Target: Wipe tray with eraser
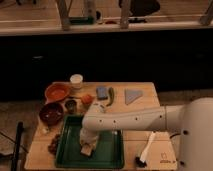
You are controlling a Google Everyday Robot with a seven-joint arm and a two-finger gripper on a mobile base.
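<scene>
The dark green tray lies at the front left of the wooden table. My white arm reaches in from the right and bends down over the tray's left half. My gripper points straight down and is shut on the tan eraser, which rests on the tray floor near its left front part. The gripper's body hides the top of the eraser.
Behind the tray stand an orange bowl, a brown bowl, a white cup, a small dark cup, a blue-grey block and a grey cloth. A white-handled brush lies right of the tray.
</scene>
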